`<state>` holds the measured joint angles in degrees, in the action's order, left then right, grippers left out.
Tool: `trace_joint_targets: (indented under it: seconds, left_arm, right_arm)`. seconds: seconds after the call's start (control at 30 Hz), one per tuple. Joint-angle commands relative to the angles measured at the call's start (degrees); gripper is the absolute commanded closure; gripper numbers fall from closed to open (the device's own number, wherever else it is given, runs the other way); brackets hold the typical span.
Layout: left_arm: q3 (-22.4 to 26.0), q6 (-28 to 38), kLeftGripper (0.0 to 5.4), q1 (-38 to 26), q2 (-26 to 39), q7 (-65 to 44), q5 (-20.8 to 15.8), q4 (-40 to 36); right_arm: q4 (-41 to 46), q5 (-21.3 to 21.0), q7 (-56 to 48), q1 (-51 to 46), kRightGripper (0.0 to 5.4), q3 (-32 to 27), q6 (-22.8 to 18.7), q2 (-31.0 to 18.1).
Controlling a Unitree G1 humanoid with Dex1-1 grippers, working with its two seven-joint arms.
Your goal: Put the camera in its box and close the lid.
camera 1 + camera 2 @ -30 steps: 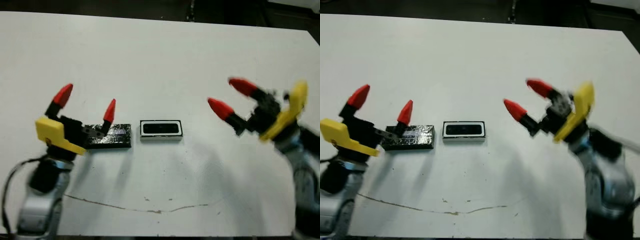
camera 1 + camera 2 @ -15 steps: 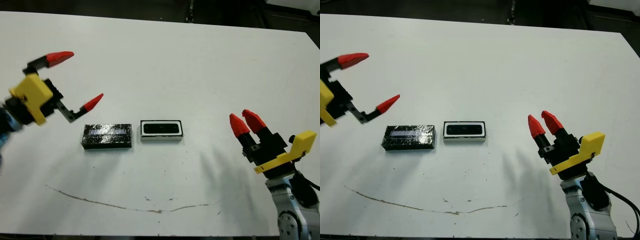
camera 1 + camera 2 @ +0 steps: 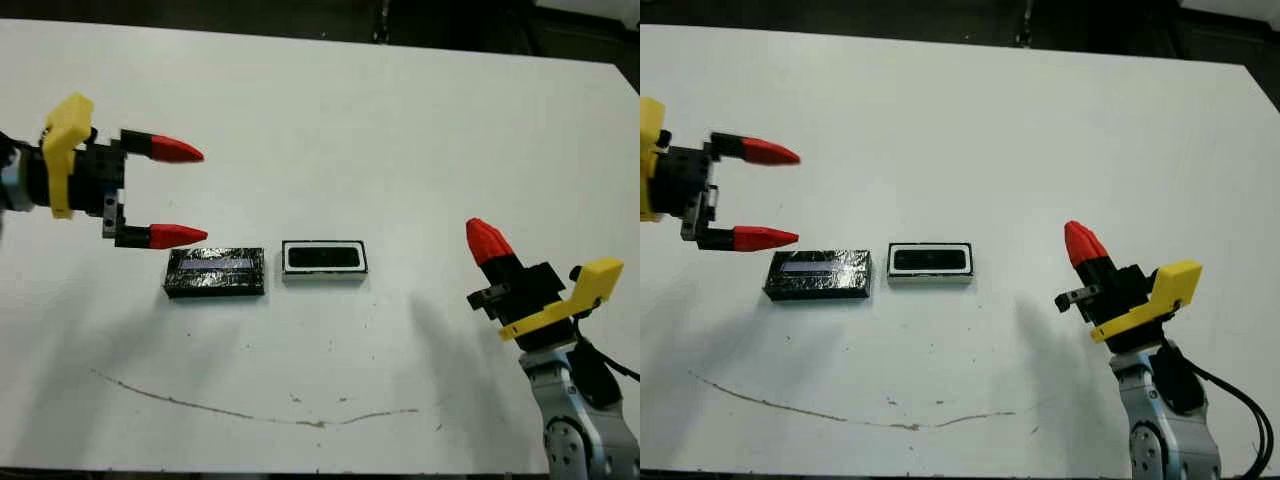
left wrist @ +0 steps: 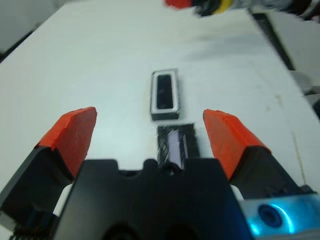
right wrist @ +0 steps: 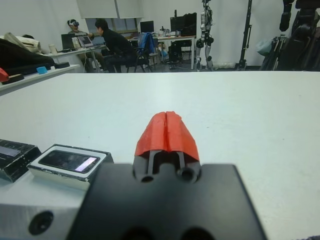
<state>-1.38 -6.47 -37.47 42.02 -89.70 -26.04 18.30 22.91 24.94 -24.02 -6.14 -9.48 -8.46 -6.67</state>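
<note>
The box (image 3: 323, 258) sits near the middle of the white table (image 3: 330, 110), a small white-walled tray with the camera (image 5: 68, 161) lying inside it, dark and glossy. Just beside it, on the robot's left, lies the lid (image 3: 215, 272) — a black speckled slab with a pale stripe. The left gripper (image 3: 178, 194) hovers by the lid's far-left end, fingers wide apart and empty; half a second ago it was tilted, farther left. The right gripper (image 3: 486, 240), well apart at the right, has its tips pressed together on nothing — they were apart before.
</note>
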Motion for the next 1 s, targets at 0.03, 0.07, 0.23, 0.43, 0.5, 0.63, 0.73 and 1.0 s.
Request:
trace_joint_targets:
  seconds: [0.03, 0.07, 0.23, 0.43, 0.5, 0.63, 0.73, 1.0]
  left_arm:
    - [0.6, 0.2, 0.0, 1.6, -0.9, -2.4, -2.0, -0.2]
    - [0.4, 0.6, 0.0, 1.9, -1.0, -2.7, -2.2, -0.3]
    - [-1.8, 2.2, 0.0, 2.3, -0.4, -2.5, 0.2, -1.2]
    - [-3.5, 3.8, 0.0, 2.8, 0.7, -1.3, 5.6, -4.1]
    - [-4.3, 3.1, 0.0, 2.8, 1.5, -0.7, 7.3, -5.4]
    - [-5.8, 0.7, 0.0, 2.3, 1.9, -0.9, 8.3, -6.4]
    - [-7.3, 1.1, 0.0, 2.2, 2.0, -0.2, 10.3, -7.1]
    - [-11.4, 1.3, 0.0, 2.8, 3.6, 4.4, 19.0, -11.0]
  right_arm:
    - [-0.2, 0.3, 1.1, -0.6, 5.39, -0.2, -0.6, -0.9]
    - [-0.3, 0.2, 1.1, -0.6, 5.39, -0.2, -0.4, -1.0]
    - [-0.3, 0.5, 1.1, -0.6, 5.39, 0.1, -0.4, -1.2]
    - [-0.4, 0.2, 1.2, -0.7, 5.39, 0.4, -0.3, -1.5]
    - [-0.6, 0.3, 1.0, -0.6, 5.39, 0.5, 0.2, -1.4]
    - [-0.7, 0.2, 1.1, -0.7, 5.39, 0.6, 0.3, -1.4]
    - [-0.7, 0.0, 0.8, -0.6, 5.39, 0.8, 0.8, -1.6]
    - [0.1, 0.8, 1.2, -0.7, 5.39, 0.7, -0.6, -1.8]
